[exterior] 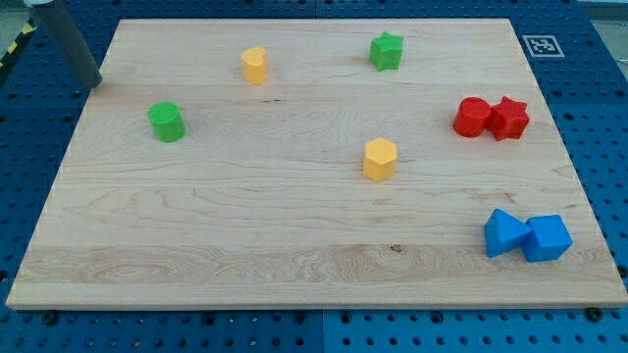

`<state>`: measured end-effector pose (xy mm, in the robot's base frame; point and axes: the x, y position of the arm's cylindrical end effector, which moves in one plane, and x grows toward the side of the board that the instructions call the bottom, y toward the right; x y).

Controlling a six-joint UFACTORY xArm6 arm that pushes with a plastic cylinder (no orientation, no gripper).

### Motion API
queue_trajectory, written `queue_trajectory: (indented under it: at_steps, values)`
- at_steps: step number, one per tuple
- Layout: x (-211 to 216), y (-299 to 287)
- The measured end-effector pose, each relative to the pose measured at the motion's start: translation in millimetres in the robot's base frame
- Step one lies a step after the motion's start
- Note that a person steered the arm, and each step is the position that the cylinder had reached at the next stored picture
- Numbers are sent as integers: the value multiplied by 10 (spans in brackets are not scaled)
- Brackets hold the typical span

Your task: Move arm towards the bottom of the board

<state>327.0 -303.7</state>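
My tip (94, 83) is at the view's upper left, at the left edge of the wooden board (294, 226); the dark rod rises from it toward the top-left corner. The nearest block is the green cylinder (167, 122), to the right of and below the tip, apart from it. A yellow heart (254, 66) stands further right near the top. No block touches the tip.
A green star (387, 51) sits at the top centre-right. A yellow hexagonal block (380, 159) is mid-board. A red cylinder (473, 117) touches a red star (509, 118) at the right. A blue triangular block (503, 233) touches a blue cube (547, 238) at lower right.
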Motion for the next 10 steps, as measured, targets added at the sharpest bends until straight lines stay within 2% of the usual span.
queue_trajectory:
  at_steps: [1,5,7,8,10]
  values:
    - [0,6]
    - [1,1212]
    - [364,1600]
    - [364,1601]
    - [723,1719]
